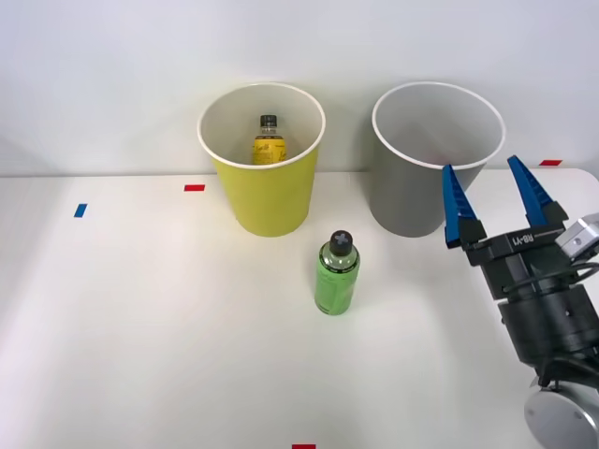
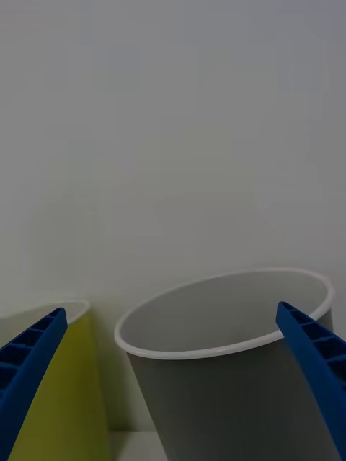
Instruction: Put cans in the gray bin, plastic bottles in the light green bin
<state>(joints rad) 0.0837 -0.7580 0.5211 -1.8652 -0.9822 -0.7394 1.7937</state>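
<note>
**Green bottle next, pincer is free and ready**

So the yellow-labelled bottle (image 1: 268, 140) is already standing inside the light green bin (image 1: 267, 201), and the green bottle (image 1: 337, 274) is upright on the worktop (image 1: 140, 318), just in front of that bin and a bit toward the gray bin (image 1: 412, 201). The gray bin sits right beside the lime one and looks empty from above, and I can't spot any cans on the worktop.

The right pincer (image 1: 493, 198) has its blue fingers spread wide with nothing between them. It's up near the gray bin, on the side away from the light green bin, and the wrist camera looks straight at the gray bin's rim.

My take on doing this step well: swing back toward the green bottle while keeping clear of the gray bin's rim, since a nudge could shove that bin. The bottle is slim and upright, so I'd come in level, straddle the body below the black cap, and close gently so it doesn't tip. Then lift high enough to clear the light green bin's white rim before letting go.
</note>
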